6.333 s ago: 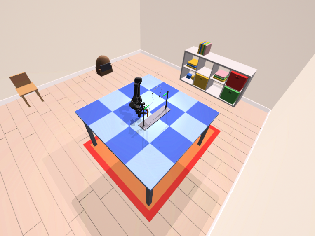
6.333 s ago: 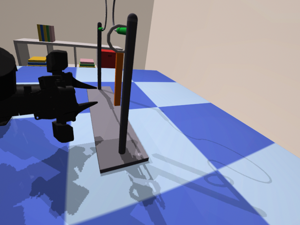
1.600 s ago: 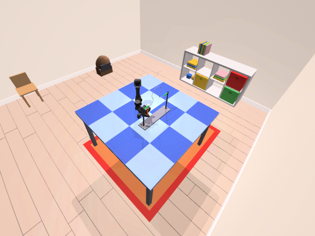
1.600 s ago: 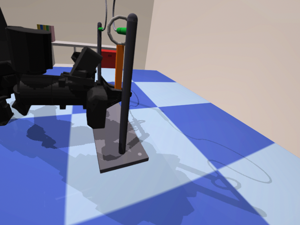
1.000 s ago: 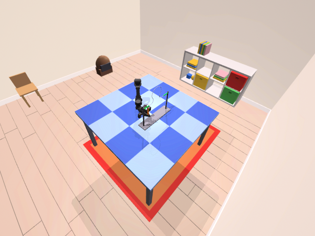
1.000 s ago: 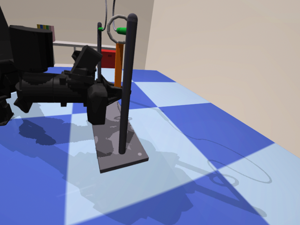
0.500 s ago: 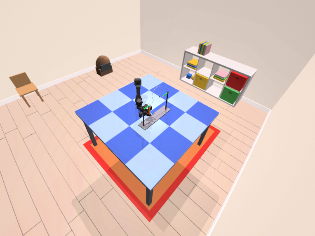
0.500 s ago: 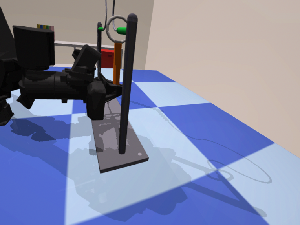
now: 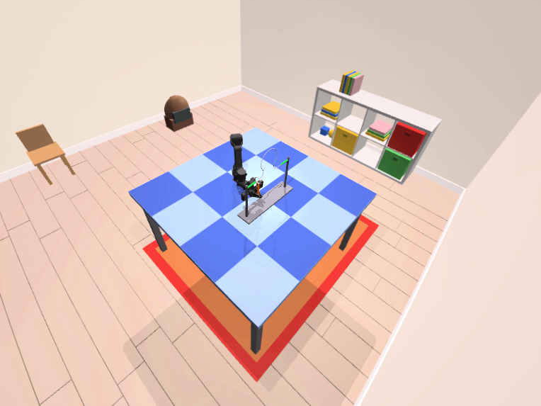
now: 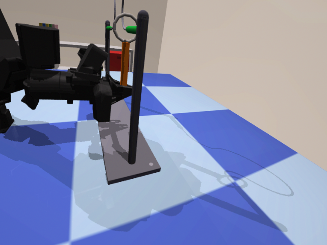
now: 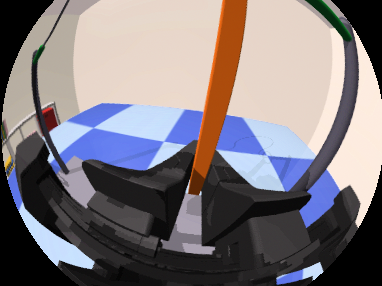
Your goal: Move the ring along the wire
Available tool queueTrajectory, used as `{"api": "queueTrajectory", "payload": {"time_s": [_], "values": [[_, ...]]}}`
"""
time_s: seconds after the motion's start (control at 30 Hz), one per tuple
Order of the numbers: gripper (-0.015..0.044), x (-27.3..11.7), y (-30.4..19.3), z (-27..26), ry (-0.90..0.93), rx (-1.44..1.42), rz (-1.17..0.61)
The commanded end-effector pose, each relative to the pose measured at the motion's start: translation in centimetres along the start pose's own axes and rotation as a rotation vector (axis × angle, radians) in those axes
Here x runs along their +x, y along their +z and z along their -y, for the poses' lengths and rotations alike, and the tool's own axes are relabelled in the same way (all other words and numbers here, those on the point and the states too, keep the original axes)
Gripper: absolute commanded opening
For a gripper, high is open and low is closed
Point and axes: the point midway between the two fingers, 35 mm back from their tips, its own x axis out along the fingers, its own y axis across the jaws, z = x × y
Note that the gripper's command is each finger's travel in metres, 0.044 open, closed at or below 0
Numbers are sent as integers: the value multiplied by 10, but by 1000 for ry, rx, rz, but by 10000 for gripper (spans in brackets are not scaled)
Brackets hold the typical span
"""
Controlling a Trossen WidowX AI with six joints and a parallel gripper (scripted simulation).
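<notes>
The ring [image 10: 114,27] hangs around the wire near the inner end of the near green part [image 10: 131,29] [image 11: 320,5]; exact clearance from the grey wire [image 10: 122,7] [image 9: 270,149] cannot be told. Its orange handle [image 9: 258,188] [image 10: 125,62] [image 11: 220,80] points down, nearly upright. My gripper [image 10: 124,89] [image 11: 200,146] is shut on the handle's lower end. The near post [image 9: 246,201] [image 10: 138,92] [image 11: 352,80] hides part of the ring in the exterior view. The other green part [image 9: 284,161] [image 10: 108,27] [image 11: 39,54] is at the far post [image 9: 286,173] [image 10: 107,45] [image 11: 36,90]. The ring is out of the wrist view.
The grey base plate [image 9: 275,193] [image 10: 122,171] under both posts lies on the blue checked table [image 9: 225,252] [image 10: 191,217]. Between the posts the grey wire rises in a tall loop. The near post stands close beside my fingers. The shelf [image 9: 384,108] stands away from the table.
</notes>
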Motion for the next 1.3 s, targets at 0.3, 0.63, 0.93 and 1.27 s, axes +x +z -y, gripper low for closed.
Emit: {"api": "queueTrajectory", "payload": {"time_s": [0.3,0.63,0.93,1.27], "values": [[-150,-1,-1,-30,10,144,-3],[-150,-1,7,-62,25,331,-1],[-150,-7,17,-85,48,478,-40],[-150,-22,34,-108,105,646,-154]]}}
